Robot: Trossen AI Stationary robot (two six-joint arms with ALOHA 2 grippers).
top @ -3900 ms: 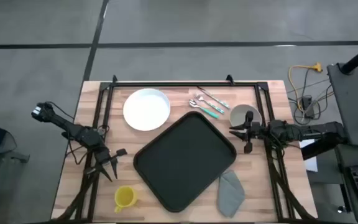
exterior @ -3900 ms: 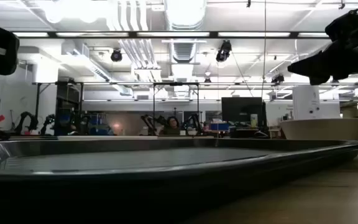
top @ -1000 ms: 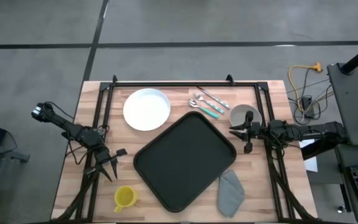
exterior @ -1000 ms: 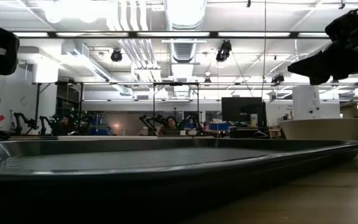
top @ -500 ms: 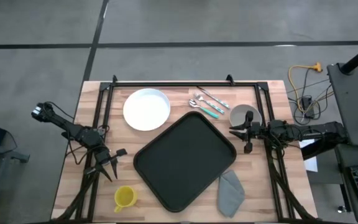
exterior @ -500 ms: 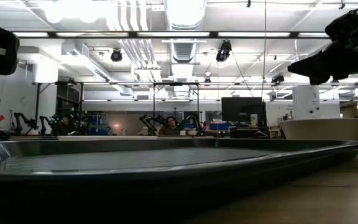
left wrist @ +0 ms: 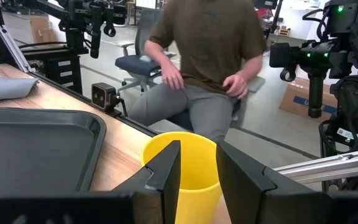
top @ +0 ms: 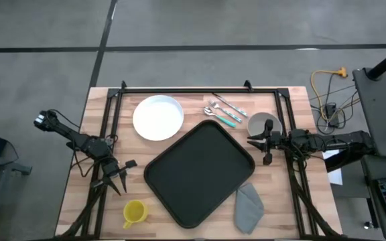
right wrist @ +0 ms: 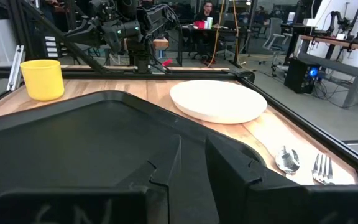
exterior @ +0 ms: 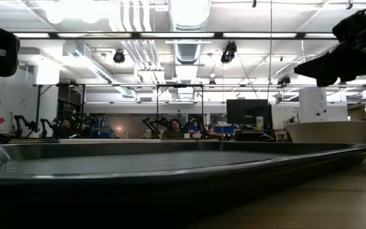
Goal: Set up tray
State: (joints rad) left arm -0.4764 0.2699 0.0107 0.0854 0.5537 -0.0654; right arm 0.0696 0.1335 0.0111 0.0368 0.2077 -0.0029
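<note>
**Tray setup at its starting state: nothing yet loaded**

Tray (top: 199, 173) lies empty near the middle of the table (top: 290, 207), turned diagonally so one corner points toward the far edge and another toward the near edge. You can see that every item meant for it sits outside its rim. Plate (top: 158, 118) rests near the far edge, left of centre. Fork (top: 231, 106) and spoon (top: 218, 116) lie just beside the tray's far corner, between plate and bowl (top: 263, 124). Bowl stands toward the far right corner. Yellow cup (top: 134, 213) stands at the near left corner, and grey cloth (top: 248, 205) lies by the tray's right near side, close to its rim.

Your left gripper (top: 117, 175) hovers over the table's left side, between tray and left edge, aimed at the cup; its fingers (left wrist: 166, 168) stand apart with the cup showing in the gap, not touching it. Your right gripper (top: 256, 141) hovers at the tray's right corner, just beside the bowl, fingers (right wrist: 165, 163) slightly apart and holding nothing.

Judged from this layout, no step of the setup is done: plate, cutlery, bowl, cup and cloth all remain for you to place.

A person (left wrist: 197, 65) sits on a chair beyond the table.
</note>
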